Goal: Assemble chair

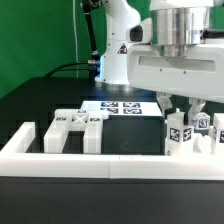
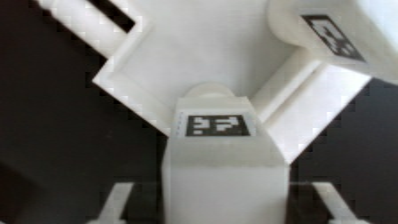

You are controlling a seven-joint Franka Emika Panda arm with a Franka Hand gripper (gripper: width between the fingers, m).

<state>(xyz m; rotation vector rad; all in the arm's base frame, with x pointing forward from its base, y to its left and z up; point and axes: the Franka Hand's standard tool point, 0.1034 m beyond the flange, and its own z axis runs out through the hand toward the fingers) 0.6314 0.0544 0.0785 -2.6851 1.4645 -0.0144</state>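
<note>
Looks partway through the build, judging by the spread: no seat on legs, no back standing, only two legs upright on the seat at the exterior view's right and a two-legged piece with a cross in it lying toward its left, well apart from the first bunch. Leaves some of the joining to do, as far as shows. Down low over the right-hand bunch with the gripper (image 1: 186, 107), and, going by the wrist view, straddling a tagged bar (image 2: 222, 170) with fingers (image 2: 119, 205) stopped partway closed, so most likely clamped on it. Beyond the bar, a broad angled slab (image 2: 160, 60), touching or just beside, hard to call. All hard, smooth white plastic, blocky and square-edged, stamped with small black-and-white tags. Flat marker board (image 1: 122, 108) behind, long border wall (image 1: 100, 160) in front, black table (image 1: 130, 138) underneath.
</note>
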